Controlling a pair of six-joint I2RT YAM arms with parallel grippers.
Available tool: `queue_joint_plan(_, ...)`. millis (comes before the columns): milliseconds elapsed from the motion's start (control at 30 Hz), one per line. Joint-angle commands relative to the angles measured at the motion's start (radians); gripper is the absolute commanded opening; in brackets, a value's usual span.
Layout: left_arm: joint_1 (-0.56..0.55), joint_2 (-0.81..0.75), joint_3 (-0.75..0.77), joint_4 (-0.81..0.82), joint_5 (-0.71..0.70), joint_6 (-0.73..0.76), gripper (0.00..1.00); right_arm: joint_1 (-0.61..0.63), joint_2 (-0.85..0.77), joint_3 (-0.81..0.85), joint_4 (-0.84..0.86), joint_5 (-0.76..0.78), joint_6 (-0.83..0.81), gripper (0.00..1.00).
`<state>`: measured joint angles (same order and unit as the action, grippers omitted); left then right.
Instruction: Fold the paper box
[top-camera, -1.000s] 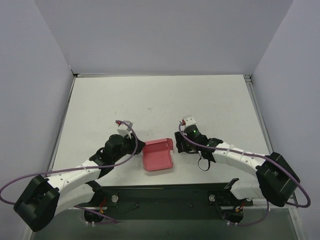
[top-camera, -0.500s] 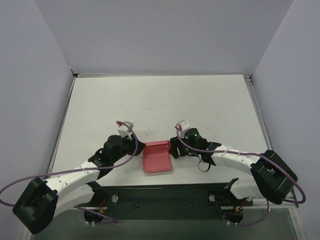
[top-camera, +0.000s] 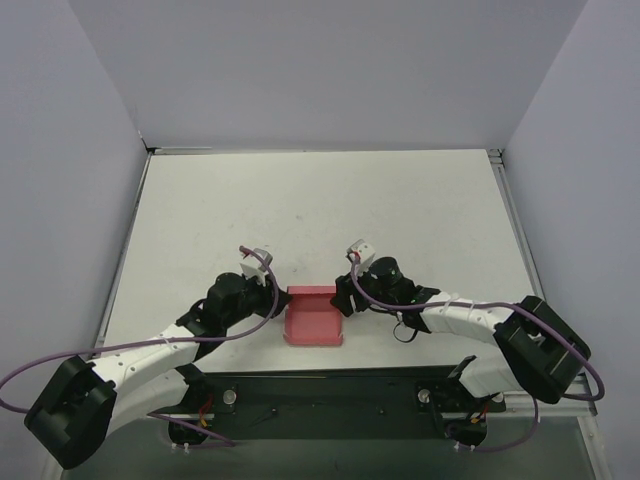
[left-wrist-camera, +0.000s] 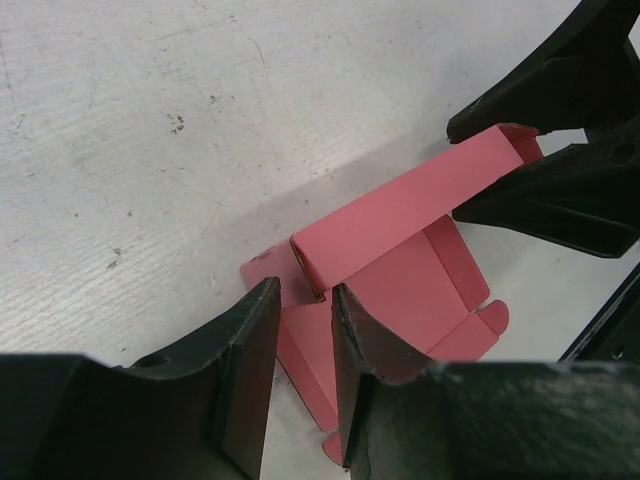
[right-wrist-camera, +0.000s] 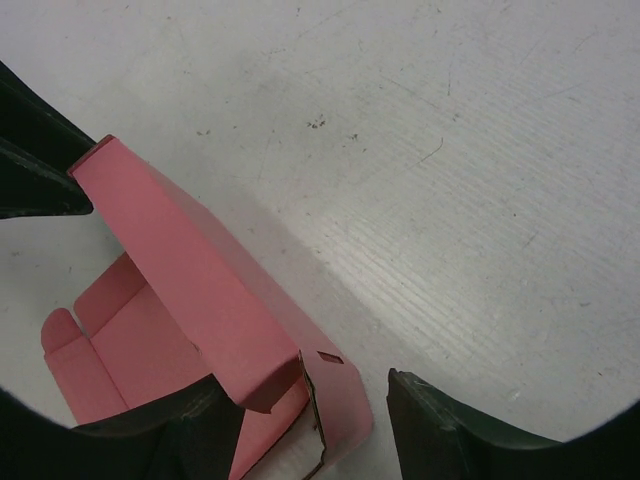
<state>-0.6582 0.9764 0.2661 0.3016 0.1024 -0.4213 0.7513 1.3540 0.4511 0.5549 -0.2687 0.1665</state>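
Top external caught mid-fold work: left gripper (top-camera: 277, 302), nine o'clock of paper box (top-camera: 313, 322), hold unclear; right gripper (top-camera: 342, 297) gaped; squeezing inward seemed due.

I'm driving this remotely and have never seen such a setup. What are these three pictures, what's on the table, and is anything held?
You are looking at two robot arms bolted at the near edge of a white table. The wide picture looks down from above and behind them. The other two pictures come from a camera on each wrist, so the black shapes along the bottom of each are that arm's own fingers. On the table lies a small pink-red card box, partly folded, with one long wall raised. The left gripper straddles one end of that wall and the right gripper straddles the other end. Both have their jaws apart, and neither is clearly pinching the card.
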Motion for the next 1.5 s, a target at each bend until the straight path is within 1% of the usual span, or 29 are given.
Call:
queue_joint_plan(0, 0.005, -0.008, 0.016, -0.016, -0.049, 0.006, 0.36, -0.004, -0.079, -0.009, -0.027, 0.034, 0.007, 0.63)
queue_joint_plan(67, 0.005, -0.018, 0.022, -0.044, -0.088, -0.005, 0.36, -0.006, -0.119, -0.011, -0.106, 0.084, 0.022, 0.72)
queue_joint_plan(167, 0.012, -0.019, 0.044, -0.065, -0.095, -0.005, 0.35, -0.004, -0.226, -0.029, -0.176, 0.089, 0.040, 0.76)
queue_joint_plan(200, 0.014, -0.018, 0.047, -0.067, -0.095, -0.004, 0.35, -0.006, -0.284, -0.026, -0.199, 0.088, 0.044, 0.76)
queue_joint_plan(267, 0.017, -0.005, 0.056, -0.067, -0.095, -0.004, 0.35, -0.006, -0.337, -0.022, -0.266, 0.091, 0.054, 0.76)
queue_joint_plan(333, 0.020, 0.008, 0.062, -0.065, -0.090, -0.004, 0.35, -0.006, -0.389, -0.006, -0.312, 0.131, 0.068, 0.76)
queue_joint_plan(367, 0.022, 0.011, 0.064, -0.064, -0.090, -0.004, 0.35, -0.007, -0.394, 0.004, -0.369, 0.158, 0.067, 0.75)
queue_joint_plan(400, 0.023, 0.013, 0.065, -0.064, -0.087, -0.004, 0.35, -0.006, -0.388, 0.020, -0.401, 0.221, 0.065, 0.74)
queue_joint_plan(433, 0.025, 0.012, 0.065, -0.065, -0.086, -0.004, 0.35, -0.007, -0.379, 0.043, -0.432, 0.244, 0.065, 0.72)
queue_joint_plan(500, 0.025, 0.002, 0.064, -0.065, -0.078, -0.005, 0.35, -0.006, -0.342, 0.054, -0.472, 0.266, 0.057, 0.71)
queue_joint_plan(533, 0.025, -0.008, 0.062, -0.062, -0.069, -0.005, 0.35, -0.007, -0.331, 0.055, -0.471, 0.299, 0.062, 0.69)
queue_joint_plan(633, 0.025, -0.037, 0.058, -0.070, -0.058, 0.003, 0.35, -0.006, -0.285, 0.054, -0.452, 0.321, 0.070, 0.67)
queue_joint_plan(767, 0.025, -0.071, 0.044, -0.087, -0.050, 0.010, 0.39, -0.004, -0.245, 0.037, -0.406, 0.330, 0.061, 0.65)
queue_joint_plan(867, 0.025, -0.082, 0.015, -0.065, -0.033, 0.007, 0.43, -0.001, -0.213, 0.023, -0.363, 0.321, 0.038, 0.64)
queue_joint_plan(967, 0.023, -0.065, -0.010, -0.053, -0.038, -0.037, 0.54, 0.008, -0.184, 0.011, -0.311, 0.295, 0.021, 0.63)
queue_joint_plan(1000, 0.023, -0.058, -0.017, -0.048, -0.036, -0.048, 0.60, 0.017, -0.171, 0.005, -0.294, 0.287, 0.018, 0.63)
queue_joint_plan(1067, 0.022, -0.044, -0.041, -0.032, -0.038, -0.069, 0.63, 0.023, -0.162, -0.008, -0.248, 0.278, 0.007, 0.63)
queue_joint_plan(1267, 0.020, -0.025, -0.076, 0.045, -0.053, -0.054, 0.65, 0.057, -0.138, -0.022, -0.197, 0.279, -0.019, 0.64)
queue_joint_plan(1467, 0.014, 0.071, -0.083, 0.126, -0.046, -0.028, 0.64, 0.085, -0.131, -0.049, -0.124, 0.276, -0.071, 0.64)
